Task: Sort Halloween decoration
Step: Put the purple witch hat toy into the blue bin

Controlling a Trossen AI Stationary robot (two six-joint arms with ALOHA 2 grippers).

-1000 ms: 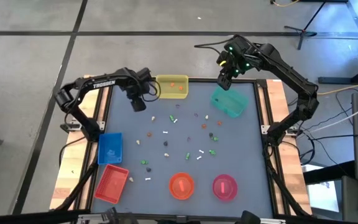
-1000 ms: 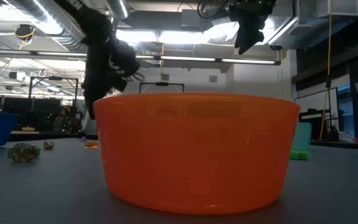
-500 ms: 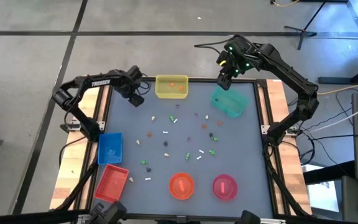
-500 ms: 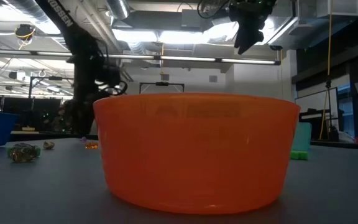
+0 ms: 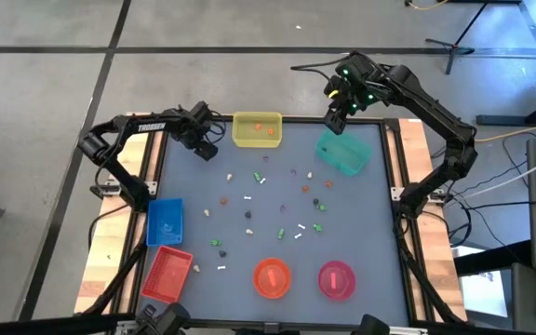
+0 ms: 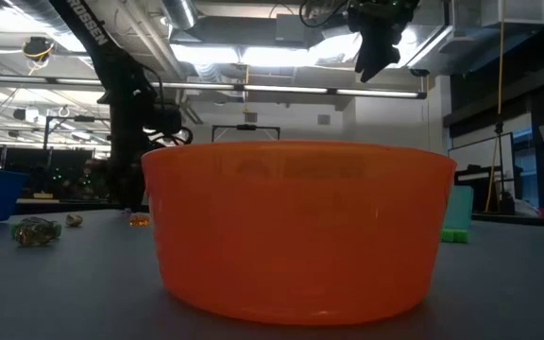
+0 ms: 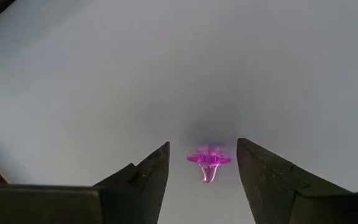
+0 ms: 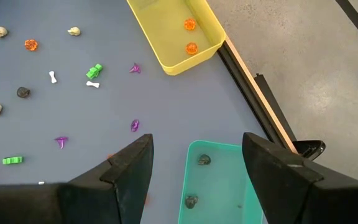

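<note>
Halloween decoration (image 5: 268,200) scattered mid-table (image 5: 370,233), a purple trinket (image 7: 208,163) between the left hand's (image 7: 202,171) released fingers visible only in the left wrist view, right hand (image 5: 337,123) unclenched, empty, raised above the teal tray (image 8: 222,183), two dark trinkets inside

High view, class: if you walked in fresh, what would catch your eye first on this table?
Probably the tiny trinkets scattered over the middle of the grey table, ringed by bright containers: a yellow tray at the far edge, orange bowl and pink bowl at the near edge. The right end effector hangs open above the teal tray.
</note>
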